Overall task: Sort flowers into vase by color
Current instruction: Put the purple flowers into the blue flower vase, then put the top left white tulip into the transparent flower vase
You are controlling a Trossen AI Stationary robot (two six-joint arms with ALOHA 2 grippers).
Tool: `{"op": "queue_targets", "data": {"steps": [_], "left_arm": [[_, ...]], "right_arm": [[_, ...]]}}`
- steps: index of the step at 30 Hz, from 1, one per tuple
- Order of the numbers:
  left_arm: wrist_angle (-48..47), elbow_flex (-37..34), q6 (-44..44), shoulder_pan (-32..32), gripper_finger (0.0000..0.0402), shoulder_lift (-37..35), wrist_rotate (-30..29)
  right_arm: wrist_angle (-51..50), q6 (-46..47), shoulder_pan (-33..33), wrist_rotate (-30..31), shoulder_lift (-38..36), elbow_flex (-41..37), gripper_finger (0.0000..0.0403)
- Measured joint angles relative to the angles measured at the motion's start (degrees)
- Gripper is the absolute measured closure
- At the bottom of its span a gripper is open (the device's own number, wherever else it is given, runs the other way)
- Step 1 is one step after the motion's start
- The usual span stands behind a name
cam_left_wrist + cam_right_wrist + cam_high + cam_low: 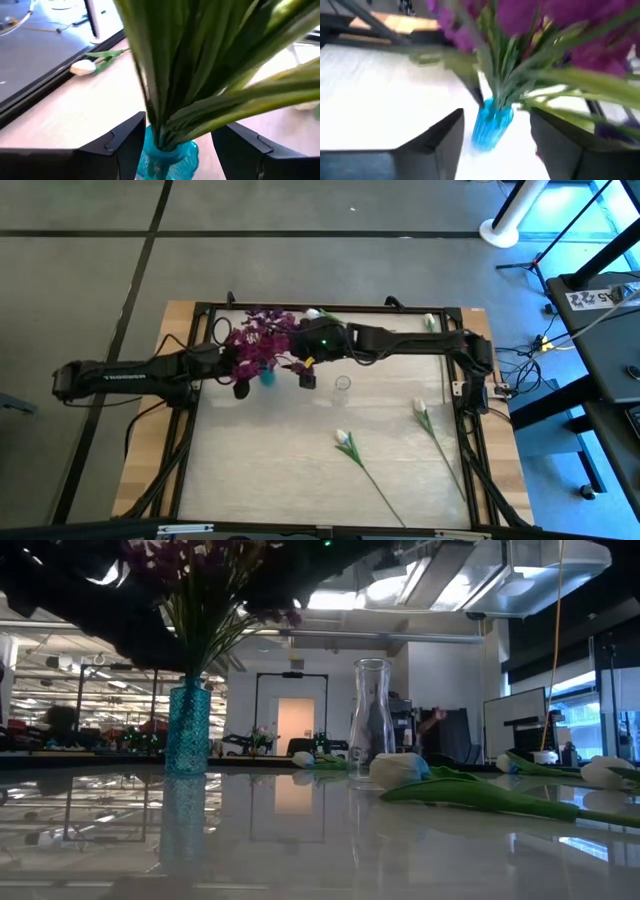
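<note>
Purple flowers [262,340] stand with their green stems [200,75] in a blue vase [188,730] at the table's far left. My left gripper [184,122] comes from the left, open, with a finger on each side of the blue vase [167,155]. My right gripper [496,115] reaches in from the right and hovers open just short of the blue vase [492,122], among the blossoms. A clear glass vase [370,715] stands empty beside it. White flowers [345,440] [420,410] lie flat on the table. My left gripper has its fingers [125,145] level on either side of the blue vase's neck [170,150], coming from the table's left. I cannot tell whether they touch the glass. The vase stands upright on the table.
Two more white flowers lie along the far edge [430,323] [315,313]. A black frame [330,308] borders the table. The near left part of the tabletop [250,470] holds nothing.
</note>
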Motion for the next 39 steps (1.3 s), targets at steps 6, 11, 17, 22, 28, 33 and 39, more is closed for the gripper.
{"op": "queue_targets", "data": {"steps": [6,11,17,22,28,33,39], "left_arm": [[-7.5,3.5,-3.0,-1.9,0.0188,0.0,-7.7],[-17.5,10.0,-9.0,-2.5,0.0188,0.0,-9.4],[-31.5,17.7,-15.9,-2.6,0.0188,0.0,-9.5],[-36.4,20.7,-17.1,-3.2,0.0188,0.0,-9.4],[-44.0,24.0,-19.0,-3.2,0.0188,0.1,-7.3],[-52.4,29.6,-20.9,-3.3,0.0189,0.3,-6.6],[-50.2,29.3,-15.6,-7.0,0.0189,-0.5,-5.7]], "right_arm": [[-8.2,0.3,0.0,1.6,-3.8,0.0,0.0127],[-13.4,0.4,0.0,3.4,-5.9,0.0,0.0131],[-18.7,0.2,-0.1,3.5,-8.8,-0.1,0.0144],[-24.2,0.7,-1.2,4.8,-11.3,0.0,0.0145],[-33.6,0.0,-5.9,9.9,-11.2,0.0,0.0146],[-36.3,-0.8,-16.8,9.5,-9.9,-0.1,0.0146],[-28.8,-3.6,-28.2,5.4,-3.8,-3.9,0.0153]]}}
